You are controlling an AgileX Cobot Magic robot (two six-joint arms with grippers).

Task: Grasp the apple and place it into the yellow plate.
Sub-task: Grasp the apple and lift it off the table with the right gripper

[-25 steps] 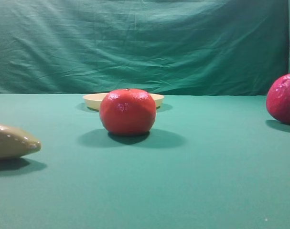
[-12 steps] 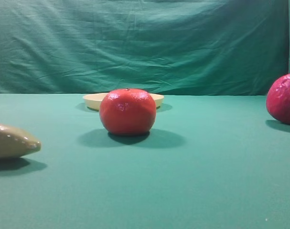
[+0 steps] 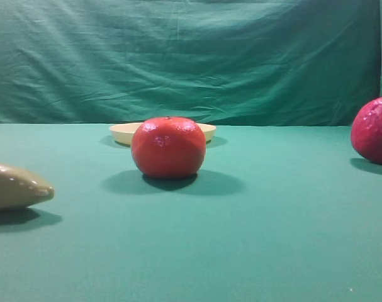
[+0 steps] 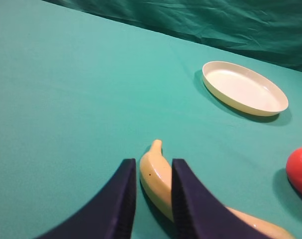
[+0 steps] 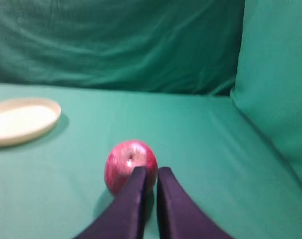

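Note:
The dark crimson apple (image 3: 373,129) sits at the far right edge of the exterior view, partly cut off. In the right wrist view the apple (image 5: 127,162) lies just beyond my right gripper (image 5: 151,170), whose fingers stand almost together with nothing between them. The pale yellow plate (image 3: 124,132) lies at the back of the table, half hidden behind a red fruit. It also shows in the left wrist view (image 4: 244,88) and the right wrist view (image 5: 21,119), with nothing in it. My left gripper (image 4: 153,164) has a narrow gap and holds nothing. Neither gripper shows in the exterior view.
An orange-red round fruit (image 3: 168,146) stands mid-table in front of the plate and shows in the left wrist view (image 4: 300,169). A banana (image 3: 14,185) lies at the left, below my left gripper (image 4: 158,181). Green cloth forms the backdrop and the right side wall (image 5: 275,89).

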